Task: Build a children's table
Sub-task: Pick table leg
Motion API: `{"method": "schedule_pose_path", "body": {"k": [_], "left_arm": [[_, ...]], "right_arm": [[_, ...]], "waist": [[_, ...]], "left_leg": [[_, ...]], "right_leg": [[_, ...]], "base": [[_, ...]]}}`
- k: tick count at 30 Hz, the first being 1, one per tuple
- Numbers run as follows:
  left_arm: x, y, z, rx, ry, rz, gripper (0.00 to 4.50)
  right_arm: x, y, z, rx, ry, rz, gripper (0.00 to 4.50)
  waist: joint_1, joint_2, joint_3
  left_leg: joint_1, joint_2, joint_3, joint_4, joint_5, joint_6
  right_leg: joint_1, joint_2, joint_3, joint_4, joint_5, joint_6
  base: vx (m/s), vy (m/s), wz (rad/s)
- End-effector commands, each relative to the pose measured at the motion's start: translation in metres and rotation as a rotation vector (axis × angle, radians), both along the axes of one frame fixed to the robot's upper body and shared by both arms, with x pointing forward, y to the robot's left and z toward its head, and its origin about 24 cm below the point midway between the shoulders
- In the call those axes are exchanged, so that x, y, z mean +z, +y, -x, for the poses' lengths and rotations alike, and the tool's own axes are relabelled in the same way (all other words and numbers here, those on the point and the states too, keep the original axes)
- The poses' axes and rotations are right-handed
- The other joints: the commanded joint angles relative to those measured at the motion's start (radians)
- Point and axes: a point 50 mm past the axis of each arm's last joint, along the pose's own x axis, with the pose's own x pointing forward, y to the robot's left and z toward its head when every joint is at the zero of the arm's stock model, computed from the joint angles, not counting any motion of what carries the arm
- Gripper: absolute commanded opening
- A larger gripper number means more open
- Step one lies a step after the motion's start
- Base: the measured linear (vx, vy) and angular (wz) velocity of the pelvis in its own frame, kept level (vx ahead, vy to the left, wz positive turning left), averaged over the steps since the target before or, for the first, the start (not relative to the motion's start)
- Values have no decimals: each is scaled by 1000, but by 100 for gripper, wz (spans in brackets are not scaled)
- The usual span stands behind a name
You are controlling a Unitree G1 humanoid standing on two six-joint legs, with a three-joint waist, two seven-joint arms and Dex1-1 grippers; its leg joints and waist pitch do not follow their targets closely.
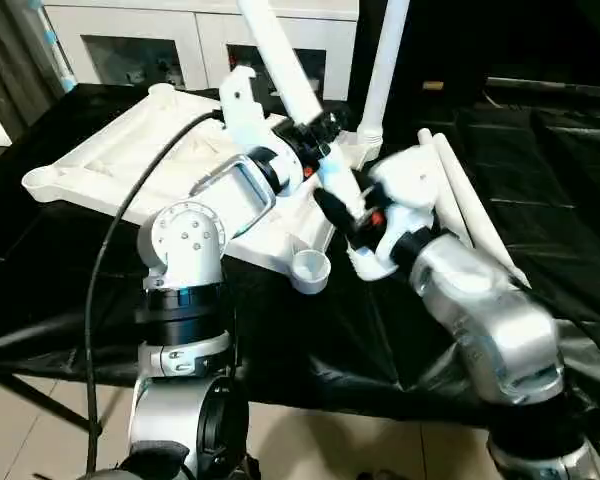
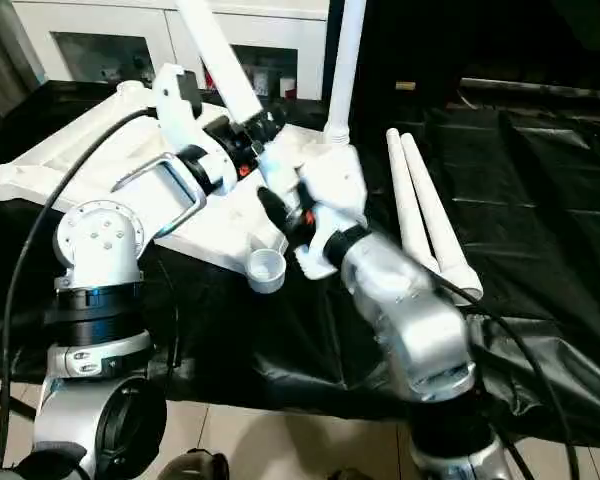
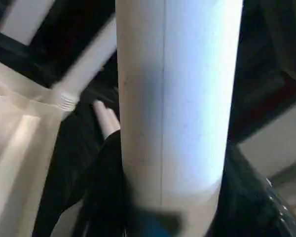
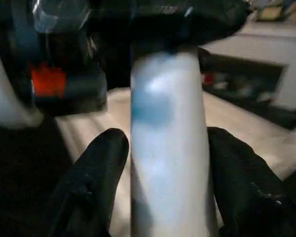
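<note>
One empty round socket (image 1: pixel 309 268) is sitting at the near corner of the upturned table top (image 1: pixel 130 160), which is lying ribbed side up on the black-covered work surface (image 1: pixel 540 190), so that corner is waiting for a leg. Just beyond it, both grippers are working on one leg (image 1: pixel 285 75): the right gripper (image 1: pixel 342 212) is straddling the lower part of the tube, its black fingers (image 4: pixel 96 168) standing to either side with slim gaps showing, so it looks released rather than clamped; the left gripper (image 1: pixel 315 135) is wrapping the tube higher up, apparently grasping it. That leg is slanting, its long axis running from its foot near the top's right edge up and away toward the far left, so it is judged not yet seated. Farther along, at the far right corner, another leg (image 1: pixel 385 65) is standing upright in its socket. To the right, two spare legs (image 1: pixel 465 195) are lying side by side on the surface, pointing near to far. By that reckoning, one leg is done, one is under way, two are remaining.
</note>
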Motion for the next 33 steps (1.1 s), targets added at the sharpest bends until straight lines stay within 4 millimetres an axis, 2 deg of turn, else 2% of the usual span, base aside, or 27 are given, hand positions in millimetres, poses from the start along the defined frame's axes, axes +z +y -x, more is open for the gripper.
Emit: {"method": "schedule_pose_path", "body": {"k": [1,4,6,8,9,14,18,23,24,25,28,29,33], "left_arm": [[13,-9,4,-116,-71,-34,184],[19,-8,8,-251,-126,-74,184],[23,-8,11,-311,-154,-82,184],[27,-7,13,-344,-173,-74,184],[29,-7,14,-357,-184,-73,184],[35,-7,17,-437,-221,-74,184],[38,-7,16,-461,-233,-71,184],[38,-7,16,-480,-239,-69,184],[37,-7,16,-483,-239,-68,184],[37,-7,16,-486,-240,-68,184],[37,-6,16,-490,-241,-68,184],[37,-6,16,-492,-242,-68,184],[37,-6,15,-489,-243,-61,184]], "right_arm": [[10,-11,2,91,54,-104,302],[12,-36,1,202,142,-124,304],[11,-48,2,238,165,-111,304],[12,-53,4,276,162,-96,304],[13,-54,7,319,170,-98,304],[13,-54,14,403,224,-98,304],[11,-55,16,433,256,-84,304],[9,-56,17,443,274,-76,304],[9,-56,17,442,276,-77,277],[8,-57,17,434,280,-76,277],[8,-58,16,424,288,-76,253],[7,-59,16,421,291,-76,234],[3,-56,19,425,294,-36,222]], "waist": [[2,-13,-106],[6,-16,-107],[10,-17,-105],[14,-21,-105],[15,-25,-105],[18,-27,-103],[23,-25,-102],[27,-24,-104],[28,-25,-104],[28,-23,-105],[29,-25,-107],[29,-25,-106],[30,-25,-107]], "left_leg": [[26,11,-5,-58,-159,16],[29,12,-5,-57,-147,16],[25,12,-2,-57,-134,9],[23,13,-1,-56,-140,6],[23,13,-1,-57,-140,4],[29,13,-1,-56,-175,-5],[30,15,-3,-59,-197,-23],[32,16,-5,-62,-217,-37],[31,16,-5,-62,-217,-38],[31,16,-5,-61,-215,-38],[29,15,-5,-60,-199,-34],[29,15,-5,-61,-199,-33],[30,16,-5,-60,-197,-34]], "right_leg": [[53,-28,23,-61,-134,-167],[54,-28,23,-57,-126,-164],[55,-31,23,-57,-117,-177],[57,-36,24,-59,-139,-188],[59,-37,23,-59,-146,-189],[54,-39,23,-67,-247,-180],[50,-38,23,-72,-291,-160],[49,-39,22,-72,-287,-156],[49,-39,22,-71,-286,-156],[49,-39,22,-70,-282,-156],[52,-39,22,-68,-259,-160],[51,-39,21,-69,-260,-162],[51,-39,22,-68,-257,-160]], "base": [[0,0,0],[0,0,0],[0,0,0],[0,0,0],[0,0,0],[0,0,0],[0,0,0],[0,0,0],[0,0,0],[0,0,0],[0,0,0],[0,0,0],[0,0,0]]}}
